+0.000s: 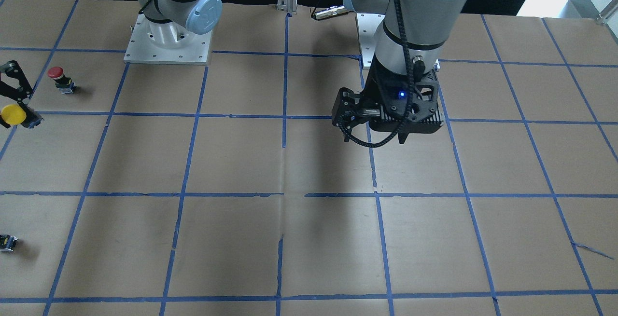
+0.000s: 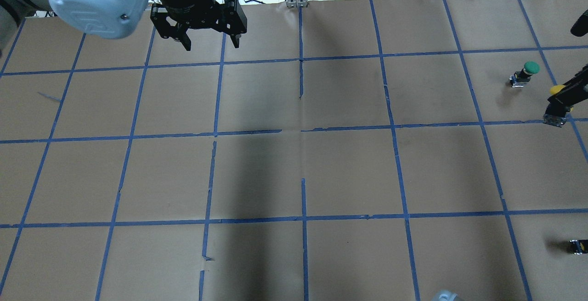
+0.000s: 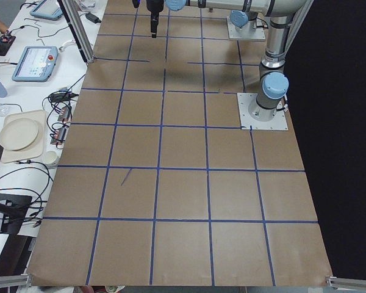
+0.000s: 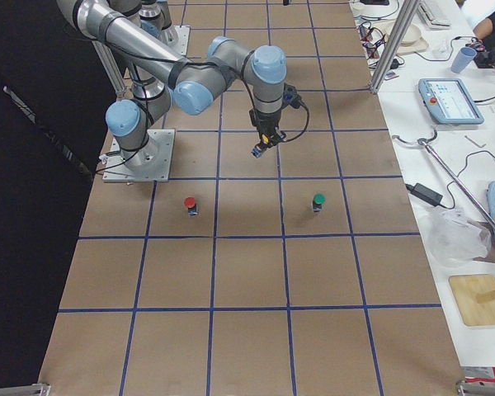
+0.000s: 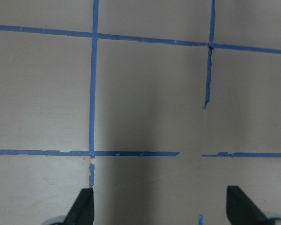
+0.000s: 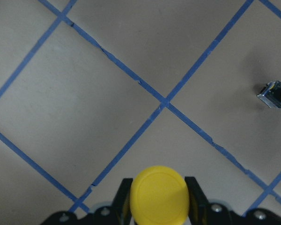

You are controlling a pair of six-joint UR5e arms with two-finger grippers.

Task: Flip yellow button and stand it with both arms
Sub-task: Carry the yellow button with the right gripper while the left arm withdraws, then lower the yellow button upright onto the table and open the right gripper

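My right gripper is shut on the yellow button, whose round yellow cap faces the wrist camera between the two fingers. In the front-facing view the right gripper holds the button tilted above the table at the left edge. In the overhead view the button is at the far right edge. My left gripper is open and empty, hovering over bare paper far from the button. It also shows in the overhead view and the left wrist view.
A red-capped button stands near the right arm's base side. A green-capped button stands on the far side, also in the right wrist view. A small dark block is cut off by the view's edge. Brown paper with a blue tape grid covers the table.
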